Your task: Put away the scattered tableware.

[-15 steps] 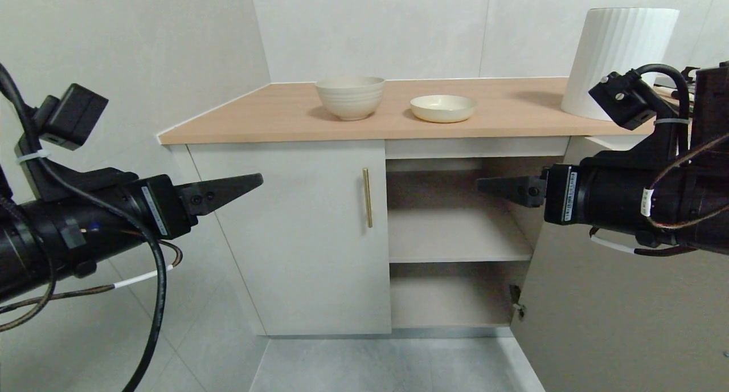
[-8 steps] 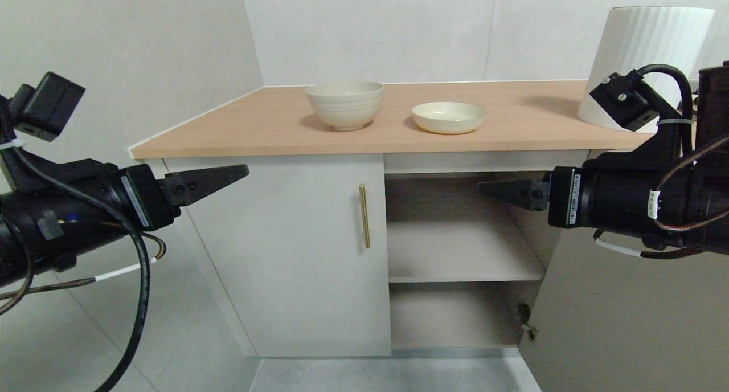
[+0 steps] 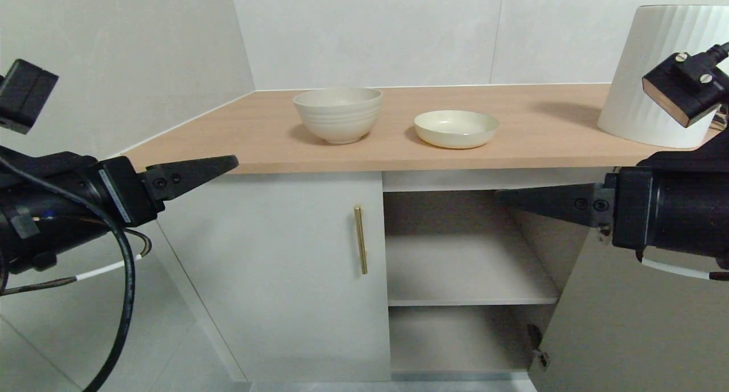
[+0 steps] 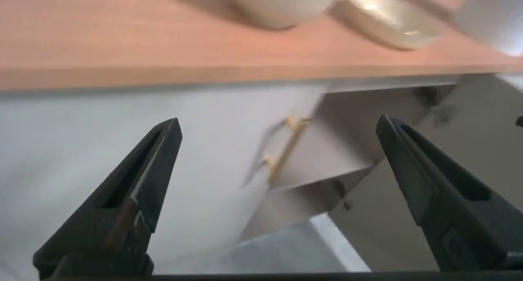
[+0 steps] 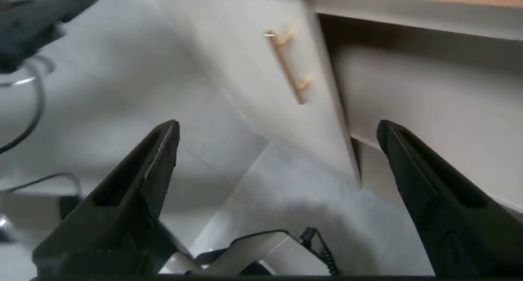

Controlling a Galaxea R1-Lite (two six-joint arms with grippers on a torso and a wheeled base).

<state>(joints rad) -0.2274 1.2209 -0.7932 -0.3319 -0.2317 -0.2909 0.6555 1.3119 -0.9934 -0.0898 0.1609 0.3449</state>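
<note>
On the wooden countertop [image 3: 547,130] stand a deep cream bowl [image 3: 338,113] and, to its right, a shallow cream dish [image 3: 456,128]. My left gripper [image 3: 228,163] hovers in front of the cabinet's left corner, just below counter height, with its fingers spread wide in the left wrist view [image 4: 278,142]. There the bowl [image 4: 278,3] and dish [image 4: 388,24] lie beyond it. My right gripper [image 3: 501,197] is open too [image 5: 278,142] and sits before the open compartment, below the dish. Neither holds anything.
The cabinet's right door [image 3: 626,323] stands swung open, showing two bare shelves [image 3: 467,272]. The left door is closed, with a brass handle [image 3: 359,239]. A tall white ribbed container [image 3: 660,73] occupies the counter's right back. Walls close in at the left and behind.
The whole head view has shifted: the counter and cabinet look nearer and lower, so the camera moved. Bowl and dish keep their places on the counter. Both grippers stay open.
</note>
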